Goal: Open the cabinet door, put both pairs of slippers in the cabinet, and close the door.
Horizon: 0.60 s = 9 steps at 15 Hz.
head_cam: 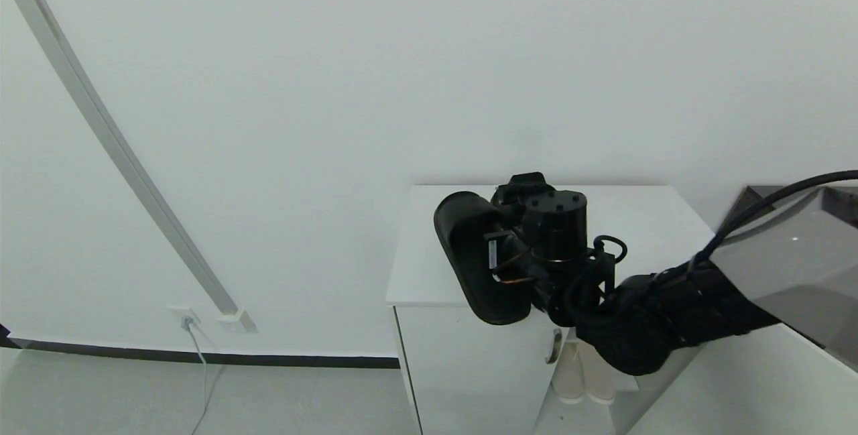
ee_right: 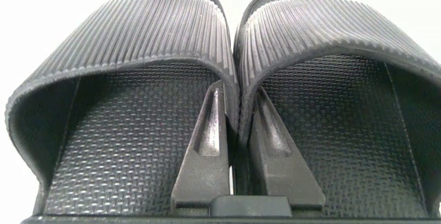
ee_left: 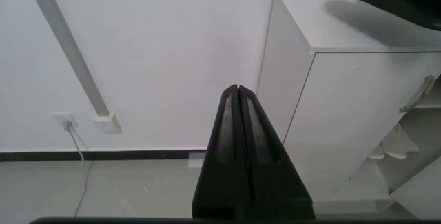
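R gripper (ee_right: 238, 96) clamped on pair of black slippers (head_cam: 472, 261). Two fingers (ee_right: 207, 155) sit inside them, one per slipper, nipping the inner strap edges together; jaws nearly closed, only strap thickness between. Ribbed straps arch over the fingers, textured footbeds face the wrist cam. Slippers side by side, pressed together at the inner edges.

In head view, pair held off the ground, tilted, soles facing robot's left, over the front edge of the white cabinet (head_cam: 429, 274) top, left of centre. Touching the top or hovering: can't tell.

Cabinet against the wall. Left door leaf (head_cam: 469, 381) flush w/ front, curved handle (head_cam: 555, 346) at its right edge. Compartment right of the handle open to view, w/ pale slippers (head_cam: 590, 375) lying flat on a shelf, side by side, just beside the handle. White panel (head_cam: 737, 388) at lower right next to the opening; whether it's the swung-out door can't tell.

L gripper (ee_left: 238, 103) above cabinet-top height, out of head view, fingers pressed fully together, nothing in them, pointing toward the wall at floor level.

Bkgd: grey cable trunking (head_cam: 114, 140) running diagonally down the wall to a wall socket (head_cam: 184, 318), white cord (head_cam: 204, 368) plugged in and trailing to the floor, black skirting (head_cam: 268, 358) along the wall base.
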{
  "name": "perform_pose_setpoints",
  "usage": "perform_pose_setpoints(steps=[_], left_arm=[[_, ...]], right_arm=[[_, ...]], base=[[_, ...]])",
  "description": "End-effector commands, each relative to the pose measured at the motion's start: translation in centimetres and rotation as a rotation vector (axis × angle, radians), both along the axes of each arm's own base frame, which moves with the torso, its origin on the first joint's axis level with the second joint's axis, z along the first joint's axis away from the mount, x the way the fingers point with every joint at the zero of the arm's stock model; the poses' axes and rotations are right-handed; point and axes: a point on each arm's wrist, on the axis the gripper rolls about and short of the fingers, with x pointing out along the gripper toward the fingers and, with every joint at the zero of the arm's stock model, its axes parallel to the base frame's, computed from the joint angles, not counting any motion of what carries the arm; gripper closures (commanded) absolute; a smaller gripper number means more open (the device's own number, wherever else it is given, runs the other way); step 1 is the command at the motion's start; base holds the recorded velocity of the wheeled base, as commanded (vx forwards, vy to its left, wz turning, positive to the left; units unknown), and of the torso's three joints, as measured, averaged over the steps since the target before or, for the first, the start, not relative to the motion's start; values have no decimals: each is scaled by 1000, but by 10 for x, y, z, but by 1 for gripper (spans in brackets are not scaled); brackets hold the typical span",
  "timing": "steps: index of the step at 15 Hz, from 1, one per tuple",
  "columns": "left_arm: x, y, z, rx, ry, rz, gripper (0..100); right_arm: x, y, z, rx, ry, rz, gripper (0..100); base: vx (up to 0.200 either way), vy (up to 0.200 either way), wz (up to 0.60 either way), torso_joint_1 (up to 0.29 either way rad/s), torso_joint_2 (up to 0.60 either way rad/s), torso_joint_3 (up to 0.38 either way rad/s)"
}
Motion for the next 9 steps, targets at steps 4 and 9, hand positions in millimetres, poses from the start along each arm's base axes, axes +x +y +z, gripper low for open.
perform_pose_setpoints(steps=[4,9], left_arm=[[0,0,0,-2,1,6,100],[0,0,0,-3,1,9,100]], right_arm=[[-75,-31,28,10,5,154,100],[-116,-56,21,-16,35,263,100]], base=[[0,0,0,0,0,0],[0,0,0,0,0,0]])
